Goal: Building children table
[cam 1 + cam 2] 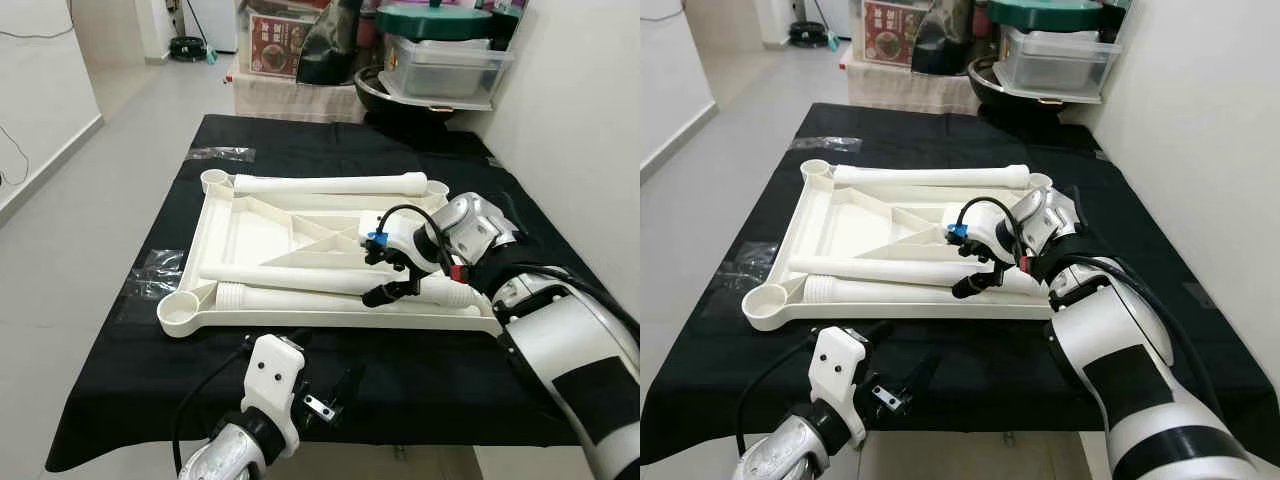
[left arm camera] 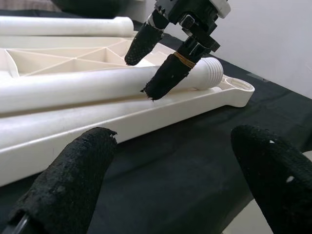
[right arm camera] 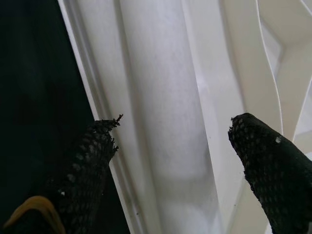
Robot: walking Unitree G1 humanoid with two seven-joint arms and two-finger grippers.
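Tabletop [image 1: 250, 225], legs [image 1: 330, 184]: cream plastic, smooth, faint sheen. Counter cloth [image 1: 420, 370]: matt black fabric. Jaws' pads [image 2: 73, 180]: rough black foam. Arm shells [image 1: 560, 350]: glossy silver.

**Cream plastic on black cloth**

The upturned tabletop [image 1: 225, 235] is plain cream-white, as are the three legs [image 1: 330, 184] lying on it. The counter [image 1: 330, 385] beneath is covered in flat black cloth. The right gripper [image 1: 378, 270] has black, rough-textured fingers [image 2: 168, 75], a white casing, a small blue part and a red tab near the wrist. The left gripper [image 2: 170, 180] has matching black fingers and a white housing. The floor [image 1: 90, 230] is pale grey. A dark green lid [image 1: 432, 20] tops a clear tub behind.
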